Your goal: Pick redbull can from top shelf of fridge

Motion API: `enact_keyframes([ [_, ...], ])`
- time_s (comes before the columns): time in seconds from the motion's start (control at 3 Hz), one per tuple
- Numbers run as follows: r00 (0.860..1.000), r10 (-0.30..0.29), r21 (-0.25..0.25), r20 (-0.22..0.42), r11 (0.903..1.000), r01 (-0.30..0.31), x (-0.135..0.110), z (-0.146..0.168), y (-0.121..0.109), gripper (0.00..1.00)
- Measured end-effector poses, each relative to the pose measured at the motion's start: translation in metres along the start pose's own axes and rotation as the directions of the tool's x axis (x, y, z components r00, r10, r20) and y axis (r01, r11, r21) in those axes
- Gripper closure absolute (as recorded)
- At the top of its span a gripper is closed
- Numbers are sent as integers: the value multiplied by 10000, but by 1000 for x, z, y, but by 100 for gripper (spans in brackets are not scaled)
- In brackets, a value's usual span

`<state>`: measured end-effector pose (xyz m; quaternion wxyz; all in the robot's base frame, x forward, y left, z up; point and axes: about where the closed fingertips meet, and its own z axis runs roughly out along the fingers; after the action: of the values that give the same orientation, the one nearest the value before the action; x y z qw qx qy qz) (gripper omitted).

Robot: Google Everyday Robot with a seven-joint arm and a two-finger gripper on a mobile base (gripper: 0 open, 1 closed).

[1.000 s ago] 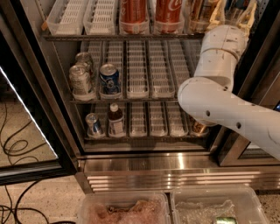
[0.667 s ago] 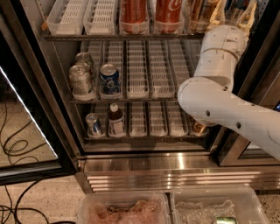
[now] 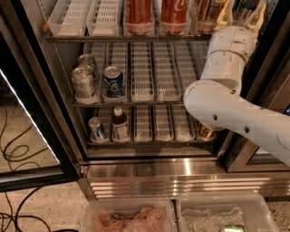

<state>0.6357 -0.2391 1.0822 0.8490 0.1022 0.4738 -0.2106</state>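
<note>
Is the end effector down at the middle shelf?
No, the end effector is up at the top shelf, right of the Coca-Cola cans.

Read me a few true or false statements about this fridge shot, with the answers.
1. The claw is at the right end of the top shelf. True.
2. The dark-blue can sits on the lowest rack. False: it is on the middle rack.
3. Two red Coca-Cola cans stand on the top shelf. True.
4. The fridge door is closed. False: it stands open at the left.
</note>
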Motion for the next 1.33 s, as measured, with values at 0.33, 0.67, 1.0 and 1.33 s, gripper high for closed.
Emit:
enact_keyframes([
  [0.33,10000,9,49,23,10000,-9,-1,1,-1,47],
  [0.67,9999,56,319,152,9995,-60,-4,7,-3,48],
  [1.0,9996,197,726,219,9971,-213,-6,13,-7,48],
  [1.33,9994,280,1162,195,9928,-301,-7,16,-12,53],
])
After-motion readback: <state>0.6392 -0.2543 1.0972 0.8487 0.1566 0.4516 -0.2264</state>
